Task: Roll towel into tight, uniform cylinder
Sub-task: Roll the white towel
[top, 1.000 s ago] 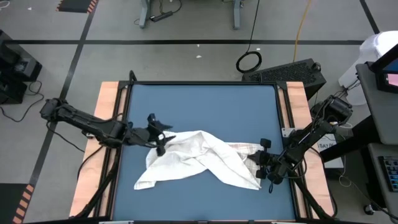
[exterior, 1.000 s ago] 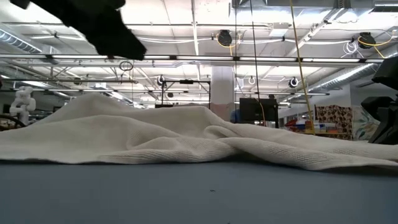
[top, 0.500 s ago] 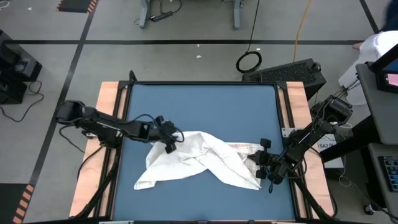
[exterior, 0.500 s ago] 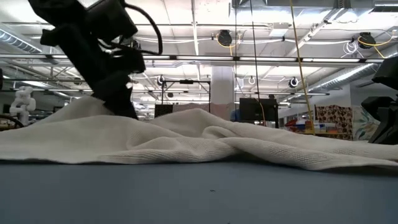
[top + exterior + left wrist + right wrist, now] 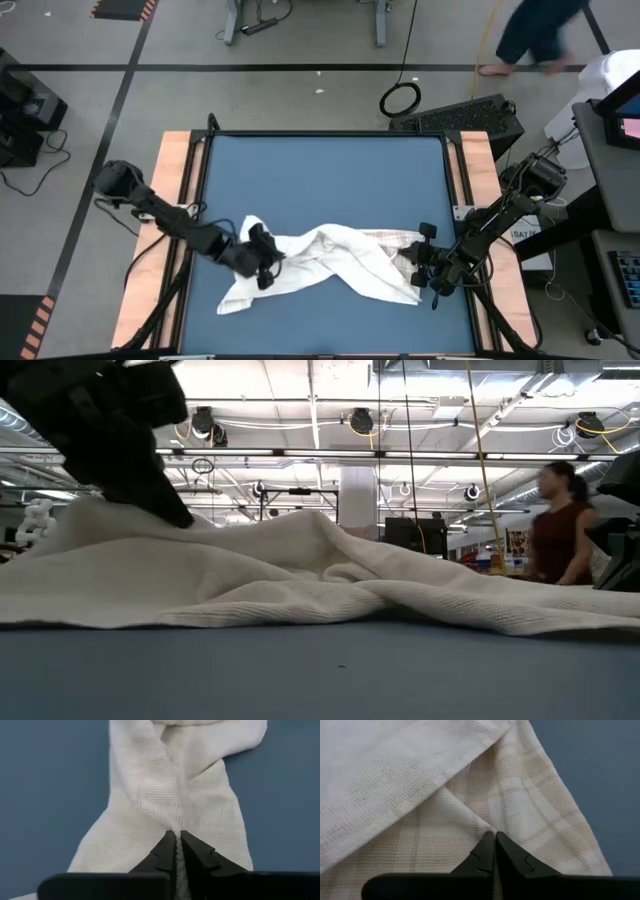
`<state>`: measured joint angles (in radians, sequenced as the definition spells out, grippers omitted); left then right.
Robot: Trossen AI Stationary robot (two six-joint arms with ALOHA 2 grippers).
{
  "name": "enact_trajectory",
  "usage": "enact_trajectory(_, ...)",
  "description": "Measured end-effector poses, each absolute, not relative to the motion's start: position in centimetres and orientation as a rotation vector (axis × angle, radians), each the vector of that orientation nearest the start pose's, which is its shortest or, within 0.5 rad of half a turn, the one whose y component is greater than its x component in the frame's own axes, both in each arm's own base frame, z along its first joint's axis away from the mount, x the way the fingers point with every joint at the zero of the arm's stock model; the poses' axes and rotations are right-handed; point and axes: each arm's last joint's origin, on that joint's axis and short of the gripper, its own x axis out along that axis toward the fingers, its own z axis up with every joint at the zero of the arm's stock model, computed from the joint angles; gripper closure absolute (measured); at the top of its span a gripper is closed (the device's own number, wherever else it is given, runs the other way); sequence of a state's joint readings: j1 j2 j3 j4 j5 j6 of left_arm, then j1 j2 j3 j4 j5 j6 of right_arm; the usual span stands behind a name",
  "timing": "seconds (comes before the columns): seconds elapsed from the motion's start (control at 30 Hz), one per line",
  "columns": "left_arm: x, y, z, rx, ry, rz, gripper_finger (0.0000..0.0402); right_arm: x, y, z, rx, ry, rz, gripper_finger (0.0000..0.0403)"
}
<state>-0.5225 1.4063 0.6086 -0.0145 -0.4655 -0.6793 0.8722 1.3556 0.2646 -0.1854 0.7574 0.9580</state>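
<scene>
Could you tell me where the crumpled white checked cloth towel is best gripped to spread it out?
Probably at the white checked cloth towel's loose near-left corner, lying flat on the blue mat; come from the table's left edge, low, since the middle is bunched and twisted.

arms: dark, jointed, cabled | fingers (image 5: 192,855): black, tapered, notched inner edges

Even, bright overhead light is falling across the blue mat (image 5: 320,180), leaving only soft shadows in the folds of the towel (image 5: 330,262). In the low view, ceiling lamps (image 5: 360,422) are glaring against the pale roof, and a passing person (image 5: 560,525) is smearing with motion blur. Both wrist views are rendering the cloth weave crisply.
</scene>
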Motion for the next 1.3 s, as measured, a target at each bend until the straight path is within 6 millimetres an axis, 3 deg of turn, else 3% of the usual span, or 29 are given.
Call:
enact_trajectory(0.17,22.2,-13.1,16.5,-0.262,0.650,0.152,0.0321,11.5,10.6,8.7,-0.032,0.792,-0.304,0.0397)
enact_trajectory(0.33,22.2,-12.9,17.0,-0.237,0.655,0.160,0.0225,11.5,10.6,8.7,-0.032,0.791,-0.303,0.0397)
enact_trajectory(0.47,21.6,-11.6,19.9,-0.207,0.640,0.380,0.0176,11.5,10.6,8.7,-0.032,0.792,-0.303,0.0397)
enact_trajectory(0.63,20.0,-9.2,23.4,-0.202,0.684,0.605,0.0183,11.5,10.6,8.7,-0.031,0.792,-0.303,0.0397)
enact_trajectory(0.83,17.7,-5.8,21.9,-0.217,1.070,0.732,0.0218,11.5,10.7,8.7,-0.031,0.791,-0.303,0.0397)
enact_trajectory(0.97,17.0,-5.0,21.1,-0.245,1.246,0.642,0.0230,11.5,10.7,8.7,-0.030,0.791,-0.302,0.0397)
enact_trajectory(1.13,16.8,-4.3,20.3,-0.359,1.252,0.601,0.0215,11.6,10.7,8.7,-0.027,0.789,-0.301,0.0397)
enact_trajectory(1.3,16.3,-3.9,18.5,-0.449,1.250,0.534,0.0159,11.6,10.7,8.7,-0.033,0.788,-0.296,0.0397)
